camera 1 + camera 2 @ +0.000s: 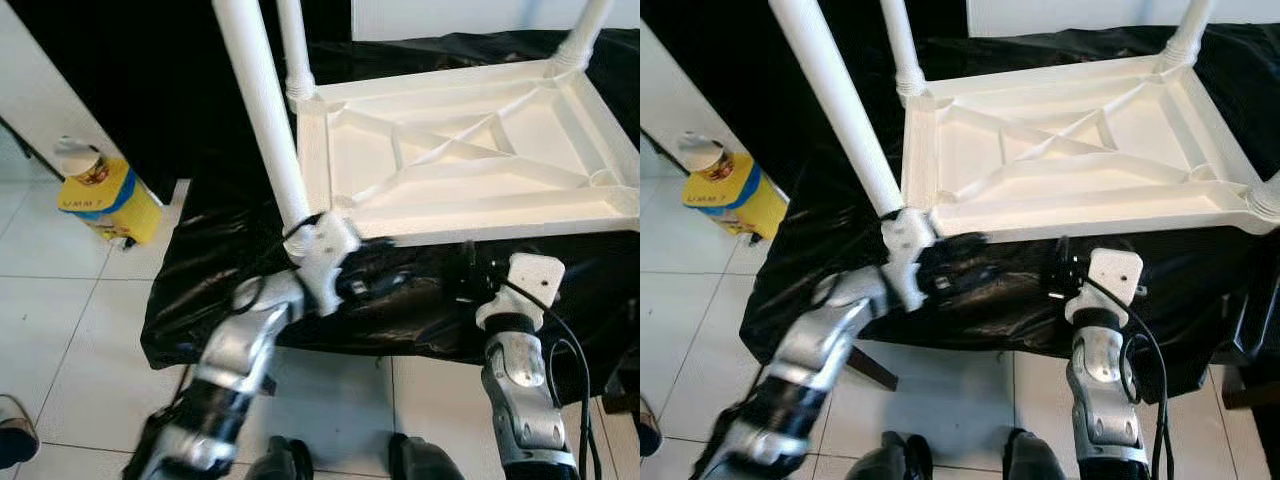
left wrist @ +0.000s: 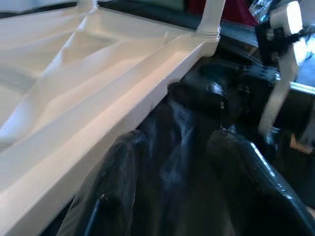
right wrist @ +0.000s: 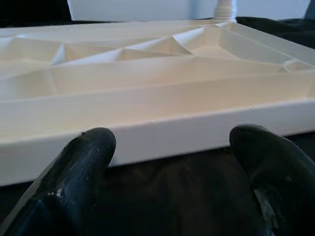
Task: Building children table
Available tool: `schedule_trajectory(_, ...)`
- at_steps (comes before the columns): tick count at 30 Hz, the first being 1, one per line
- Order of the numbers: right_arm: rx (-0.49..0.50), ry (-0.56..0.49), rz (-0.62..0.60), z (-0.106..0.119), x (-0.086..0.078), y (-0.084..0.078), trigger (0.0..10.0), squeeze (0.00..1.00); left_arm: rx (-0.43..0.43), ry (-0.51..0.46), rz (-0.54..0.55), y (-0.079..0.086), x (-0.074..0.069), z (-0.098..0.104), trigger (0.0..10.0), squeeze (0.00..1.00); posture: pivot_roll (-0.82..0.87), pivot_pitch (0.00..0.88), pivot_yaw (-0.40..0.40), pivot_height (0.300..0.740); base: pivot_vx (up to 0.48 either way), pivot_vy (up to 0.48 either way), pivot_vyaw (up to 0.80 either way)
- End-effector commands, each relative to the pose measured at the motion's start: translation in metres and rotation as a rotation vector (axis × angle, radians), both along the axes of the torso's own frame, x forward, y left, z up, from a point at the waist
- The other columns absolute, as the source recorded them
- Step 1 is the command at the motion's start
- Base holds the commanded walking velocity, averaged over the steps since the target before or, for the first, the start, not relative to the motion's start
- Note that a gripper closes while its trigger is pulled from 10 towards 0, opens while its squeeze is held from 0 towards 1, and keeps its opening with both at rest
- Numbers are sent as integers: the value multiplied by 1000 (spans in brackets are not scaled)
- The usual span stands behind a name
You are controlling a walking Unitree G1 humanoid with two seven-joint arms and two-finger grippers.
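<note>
A white tabletop (image 1: 470,150) lay upside down on a black sheet (image 1: 230,290) covering a low surface, its ribbed underside facing up. Four legs were seen standing up from its corners: one near-left leg (image 1: 265,110), one far-left leg (image 1: 293,45), one far-right leg (image 1: 590,30) and one near-right leg. The left gripper (image 1: 375,270) was at the near-left corner, just below the near rim and over the sheet; the head views were blurred there, but the left wrist view showed its two fingers (image 2: 256,177) spread apart with only sheet between them (nothing gripped). The right gripper (image 3: 172,167) was low in front of the middle of the near rim, its fingers (image 3: 74,172) wide apart and holding nothing, tips close to the rim edge; contact could not be confirmed. The right wrist (image 1: 525,290) was raised just before the sheet's front edge. On the tiled floor (image 1: 60,320) to the left stood a yellow container (image 1: 105,195) with a pale cap, well apart from the tabletop.
</note>
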State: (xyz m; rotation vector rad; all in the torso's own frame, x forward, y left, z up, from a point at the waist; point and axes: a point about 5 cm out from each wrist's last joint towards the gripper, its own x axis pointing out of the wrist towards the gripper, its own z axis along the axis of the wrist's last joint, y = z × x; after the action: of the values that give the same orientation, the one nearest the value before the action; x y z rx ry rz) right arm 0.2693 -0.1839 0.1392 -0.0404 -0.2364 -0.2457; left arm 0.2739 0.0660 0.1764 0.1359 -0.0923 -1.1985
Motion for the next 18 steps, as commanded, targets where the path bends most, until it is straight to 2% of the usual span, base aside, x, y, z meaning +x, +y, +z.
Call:
schedule_trajectory(1, 11, 13, 8, -4, 2, 1, 10000, 0, 5, -6, -35, 9, -6, 3, 10000, 0, -22, 112, 39, 740, 0, 0, 0)
schedule_trajectory(2, 8, 13, 8, -4, 4, -1, 10000, 0, 11, -8, -12, 17, -8, 5, 10000, 0, -12, 108, 34, 740, 0, 0, 0)
schedule_trajectory(3, 8, 13, 8, -4, 4, -1, 10000, 0, 11, -8, -12, 17, -8, 5, 10000, 0, -12, 108, 34, 740, 0, 0, 0)
schedule_trajectory(5, 4, 13, 9, -4, 8, -1, 10000, 0, 22, -23, 26, 37, -8, 11, 10000, 0, -9, 107, 31, 740, 0, 0, 0)
schedule_trajectory(8, 3, 13, 8, -4, 9, -2, 10000, 0, 23, -22, 31, 43, -9, 14, 10000, 0, -7, 106, 25, 740, 0, 0, 0)
schedule_trajectory(10, -28, 16, -2, -4, 10, -2, 10000, 0, 31, -20, 103, 70, -3, 21, 10000, 0, -10, 109, 21, 740, 0, 0, 0)
schedule_trajectory(11, -28, 16, -2, -4, 10, -2, 10000, 0, 31, -20, 103, 70, -3, 21, 10000, 0, -10, 109, 21, 740, 0, 0, 0)
schedule_trajectory(12, -54, 19, -12, -6, 9, -3, 10000, 0, 53, -7, 171, 89, 2, 22, 10000, 0, -24, 99, 17, 740, 0, 0, 0)
schedule_trajectory(14, -54, 19, -12, -6, 9, -3, 10000, 0, 53, -7, 171, 89, 2, 22, 10000, 0, -24, 99, 17, 740, 0, 0, 0)
schedule_trajectory(15, -48, 22, -22, -7, 8, -2, 10000, 0, 81, 0, 216, 98, 7, 21, 10000, 0, -26, 98, 16, 740, 0, 0, 0)
schedule_trajectory(16, -48, 22, -22, -7, 8, -2, 10000, 0, 81, 0, 216, 98, 7, 21, 10000, 0, -26, 98, 16, 740, 0, 0, 0)
schedule_trajectory(18, -9, 24, -49, -9, 4, -5, 10000, 0, 129, 33, 380, 118, 28, 18, 10000, 0, -46, 89, 16, 740, 0, 0, 0)
